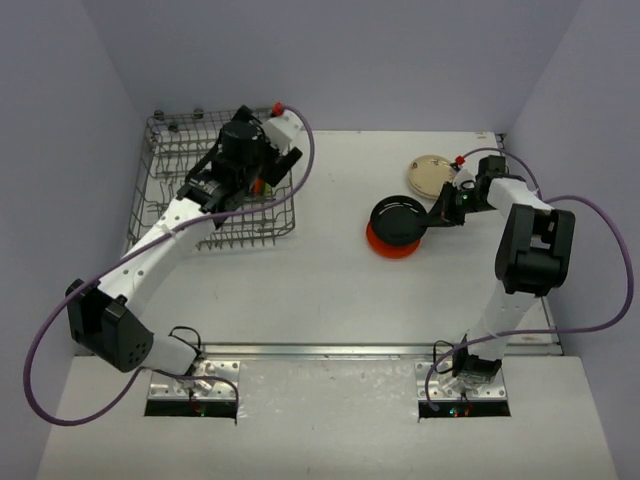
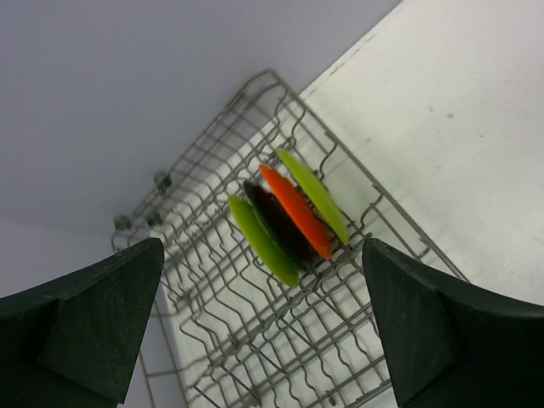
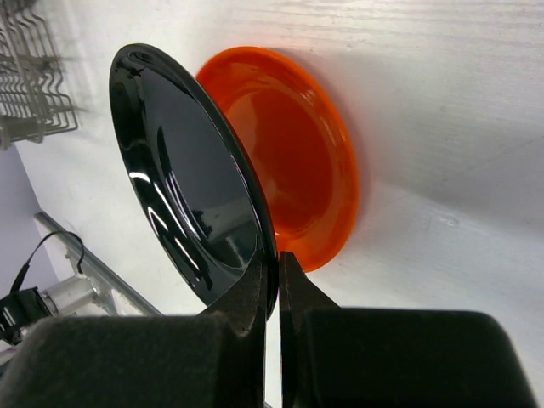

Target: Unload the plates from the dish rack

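Item 1, left pincer (image 2: 262, 255): jaws wide apart, holding nothing; I see it poised over the grey wire dish rack (image 2: 255, 348), which sits at the far left of the white desk (image 1: 320, 290), against the wall.

Item 2, rack contents, in the left wrist view: four thin round plastic plates standing on edge between the tines, close together in one row; a lime green plate (image 2: 262, 242), then a dark, near-black plate (image 2: 276, 223), then an orange plate (image 2: 296, 211), then a second lime green plate (image 2: 314, 194); the row lies beneath the gap between the two dark fingers, clear of both.

Item 3, right pincer (image 3: 272, 272): jaws together on the rim of a glossy black round plate (image 3: 183, 178); the plate stands out beyond the fingertips, clamped by its near edge and tilted.

Item 4, flat orange round plate (image 3: 297, 161): lying on the desk to the right of centre, directly behind the black plate in the right wrist view; from the top camera the black one overlaps most of it; I cannot tell whether the two touch.

Item 5, cream round plate (image 1: 430, 172): flat on the desk, just beyond the black and orange pair, apart from them and near the right wrist.
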Available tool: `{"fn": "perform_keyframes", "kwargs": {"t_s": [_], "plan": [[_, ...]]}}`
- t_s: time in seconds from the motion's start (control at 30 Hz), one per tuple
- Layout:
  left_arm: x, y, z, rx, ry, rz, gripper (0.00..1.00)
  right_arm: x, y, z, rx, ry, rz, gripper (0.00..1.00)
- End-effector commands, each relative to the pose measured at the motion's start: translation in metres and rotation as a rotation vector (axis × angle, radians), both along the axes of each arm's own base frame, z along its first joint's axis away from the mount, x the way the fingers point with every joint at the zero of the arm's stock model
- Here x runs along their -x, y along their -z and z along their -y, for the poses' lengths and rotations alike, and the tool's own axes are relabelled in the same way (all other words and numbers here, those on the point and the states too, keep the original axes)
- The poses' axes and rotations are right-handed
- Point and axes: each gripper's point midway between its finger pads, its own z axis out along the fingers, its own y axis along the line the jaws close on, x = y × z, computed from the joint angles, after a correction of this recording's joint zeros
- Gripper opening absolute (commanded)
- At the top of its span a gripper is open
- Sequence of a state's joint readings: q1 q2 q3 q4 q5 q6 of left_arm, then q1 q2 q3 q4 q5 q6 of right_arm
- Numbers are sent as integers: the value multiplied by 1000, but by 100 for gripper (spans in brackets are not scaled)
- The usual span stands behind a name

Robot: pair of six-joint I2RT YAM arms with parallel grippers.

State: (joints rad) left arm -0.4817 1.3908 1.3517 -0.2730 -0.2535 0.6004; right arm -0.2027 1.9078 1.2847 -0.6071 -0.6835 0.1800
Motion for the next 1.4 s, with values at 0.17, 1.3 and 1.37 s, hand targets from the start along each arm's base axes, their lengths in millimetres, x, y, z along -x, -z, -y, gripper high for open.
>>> {"fn": "perform_keyframes", "kwargs": {"t_s": [0.17, 1.3, 1.37], "plan": [[-15, 52, -48, 365, -206, -320, 100, -22, 10, 2, 9, -39, -3, 4], [-112, 141, -128, 492, -464, -498, 43, -6, -44, -1, 142, -73, 133, 98], [-117, 153, -131, 491, -477, -514, 42, -5, -45, -2, 140, -77, 133, 98]]}}
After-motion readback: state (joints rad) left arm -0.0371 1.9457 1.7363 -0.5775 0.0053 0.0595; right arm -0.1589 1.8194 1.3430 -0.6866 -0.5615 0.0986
